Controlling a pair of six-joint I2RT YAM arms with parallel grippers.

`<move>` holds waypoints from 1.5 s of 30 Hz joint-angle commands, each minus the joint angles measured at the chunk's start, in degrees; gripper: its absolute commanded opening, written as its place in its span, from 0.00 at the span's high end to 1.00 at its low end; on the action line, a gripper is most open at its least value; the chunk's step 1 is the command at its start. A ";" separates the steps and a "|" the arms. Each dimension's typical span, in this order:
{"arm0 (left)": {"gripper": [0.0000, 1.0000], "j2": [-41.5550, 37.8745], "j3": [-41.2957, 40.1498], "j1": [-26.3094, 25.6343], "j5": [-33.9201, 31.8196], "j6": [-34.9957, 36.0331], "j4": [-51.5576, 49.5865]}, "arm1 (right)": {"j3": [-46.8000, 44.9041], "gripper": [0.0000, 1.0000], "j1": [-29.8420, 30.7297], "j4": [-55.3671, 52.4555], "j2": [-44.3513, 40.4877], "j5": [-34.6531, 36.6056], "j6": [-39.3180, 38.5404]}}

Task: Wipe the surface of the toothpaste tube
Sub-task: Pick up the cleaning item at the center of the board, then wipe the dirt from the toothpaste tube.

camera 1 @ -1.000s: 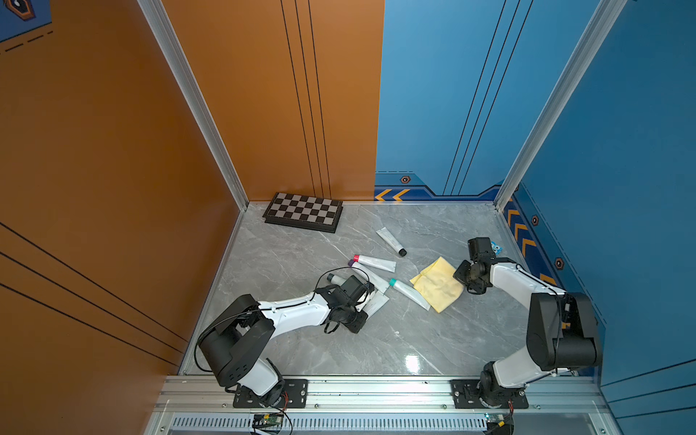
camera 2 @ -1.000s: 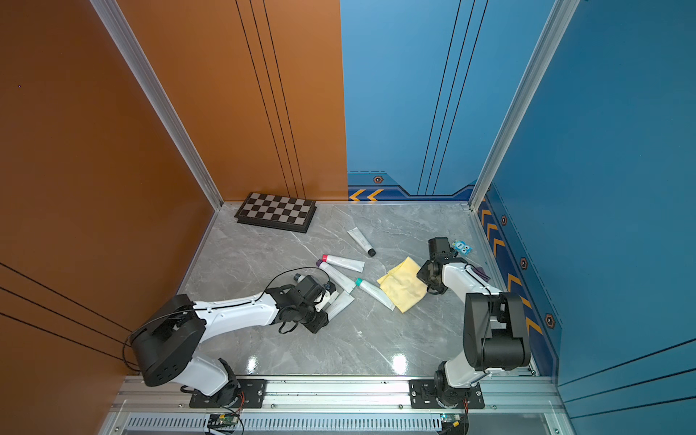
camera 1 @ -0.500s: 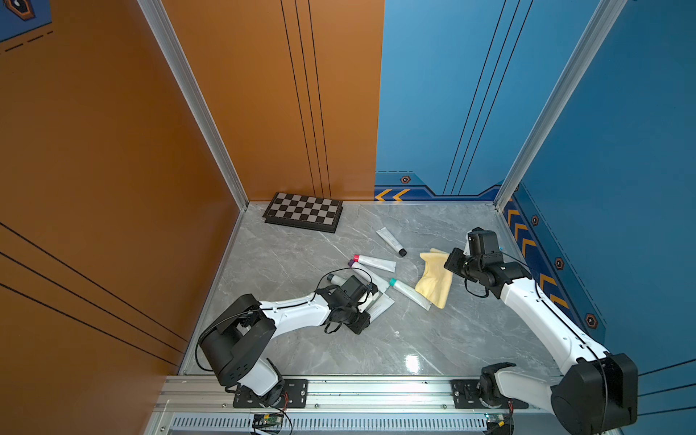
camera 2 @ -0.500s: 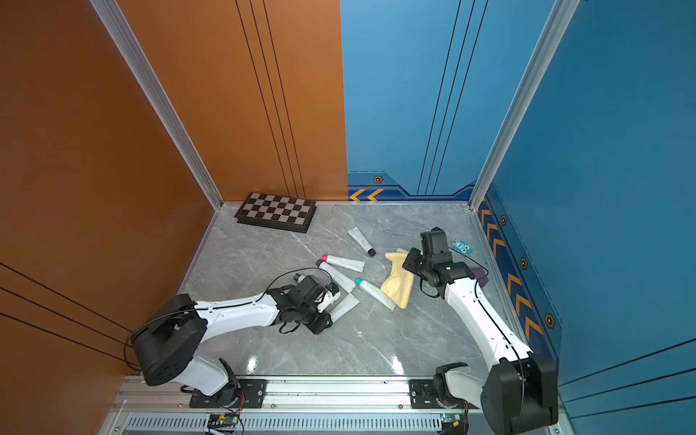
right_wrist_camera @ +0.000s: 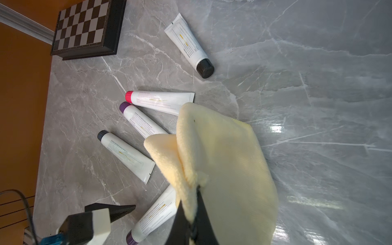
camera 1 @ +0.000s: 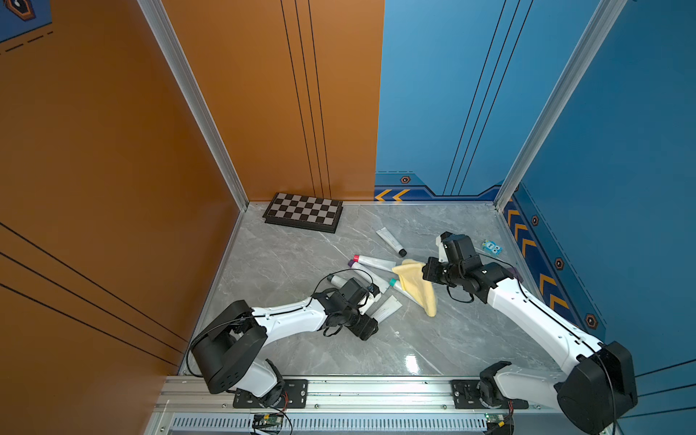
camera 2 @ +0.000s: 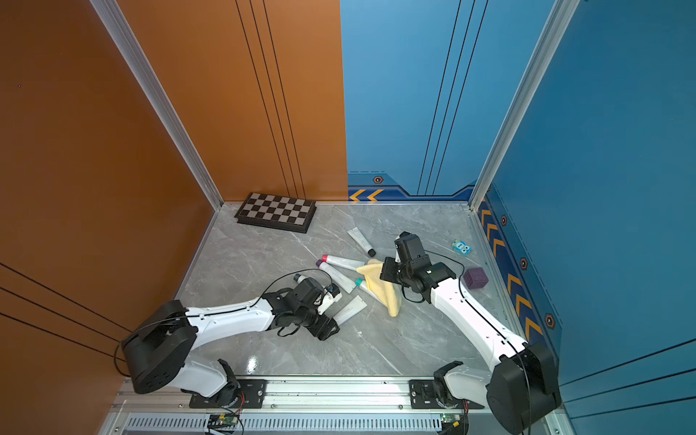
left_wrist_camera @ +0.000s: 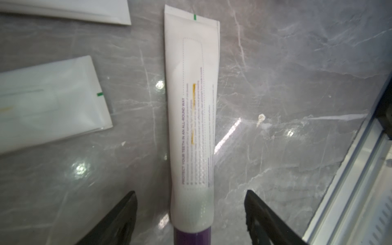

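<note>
L gripper jaws apart, purple-cap tube btwn them, untouched. R gripper clamped on yellow cloth, near tube.

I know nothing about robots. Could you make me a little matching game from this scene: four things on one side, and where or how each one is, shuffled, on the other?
Things:
1. chessboard
2. yellow cloth
3. left hand
4. black-capped tube

Places or states:
A. open, straddling a white tube that lies on the table
B. pinched in the shut right hand
C. at the back, by the orange wall
D. lying alone, apart from the other tubes

Pairs: 1-C, 2-B, 3-A, 4-D.
</note>
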 commanded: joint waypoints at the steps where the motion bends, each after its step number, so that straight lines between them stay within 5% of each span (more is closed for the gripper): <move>1: 0.16 -7.07 -2.91 1.80 -5.22 -3.43 -1.43 | -0.85 1.00 1.27 3.58 2.21 -2.55 0.21; 7: 0.15 -13.66 -5.30 4.64 -7.73 -6.71 -1.05 | 1.43 1.00 2.29 5.23 6.94 -4.79 -1.14; 25: 0.15 2.54 -0.56 6.49 -0.62 -7.14 7.13 | 2.88 1.00 1.18 6.96 10.61 -8.52 -4.62; 45: 0.16 3.52 -1.36 3.78 1.45 -5.83 3.75 | 1.53 1.00 9.84 5.55 9.01 -5.72 -3.94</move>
